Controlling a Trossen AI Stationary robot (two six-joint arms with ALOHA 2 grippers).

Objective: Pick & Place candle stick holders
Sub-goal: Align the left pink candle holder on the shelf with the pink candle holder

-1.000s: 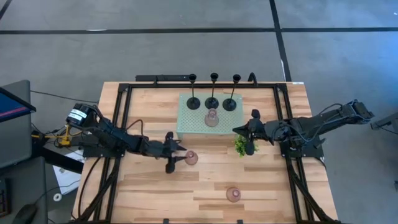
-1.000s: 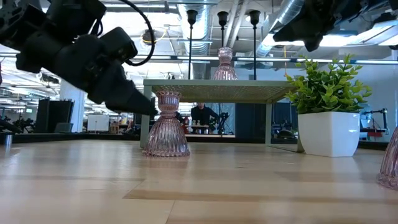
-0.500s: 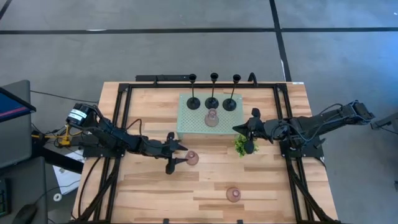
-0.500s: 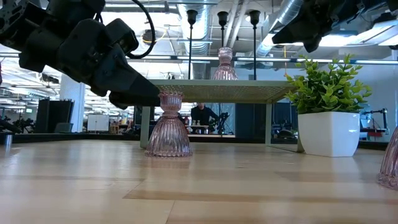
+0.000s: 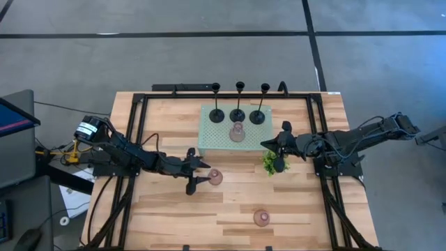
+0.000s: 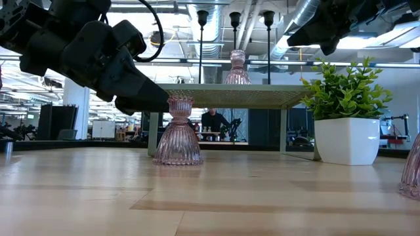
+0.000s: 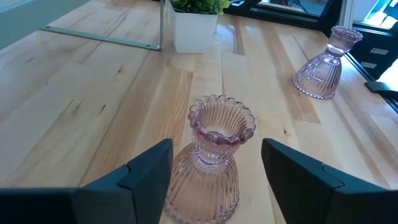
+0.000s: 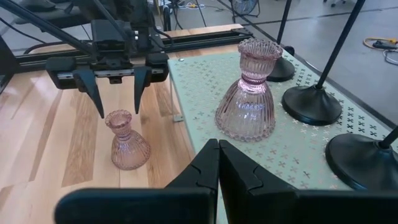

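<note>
Where the left gripper's (image 7: 214,180) jaws gape wide: ribbed pink glass holder (image 7: 208,158), scalloped rim, upright.

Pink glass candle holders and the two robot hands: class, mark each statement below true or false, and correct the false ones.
1. Three black candlestick holders stand on the green perforated tray. True.
2. All three pink holders are on the tray. False: only one pink holder is on it; two stand on the wooden table.
3. The left hand is open, with a pink holder standing between its fingers. True.
4. The right hand is gripping the potted plant. False: it is shut on nothing, raised above the table near the plant.
5. The pink holder nearest the table's front edge lies on its side. False: it stands upright.
</note>
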